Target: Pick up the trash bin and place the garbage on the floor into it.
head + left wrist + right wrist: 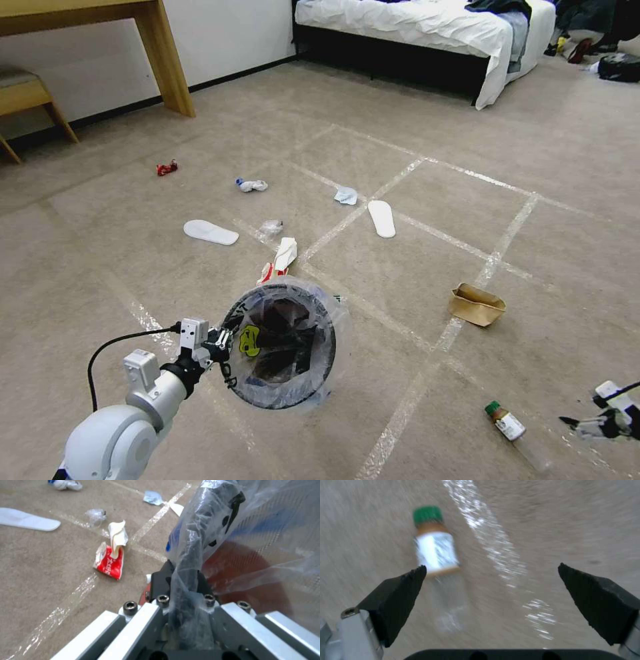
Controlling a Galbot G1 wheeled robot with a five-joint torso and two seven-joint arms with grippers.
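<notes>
The left tool is clamped on the rim of the bin, held above the floor (mouth tilted toward the camera). The right tool, spread wide and empty, hangs over a bottle.

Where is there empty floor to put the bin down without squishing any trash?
The trash bin hangs from the left gripper. Bare carpet lies between the paper bowl and the white sole, and left of the bin. It is crowded beyond the bin, around the red-white carton. The open right gripper is near the bottle.
</notes>
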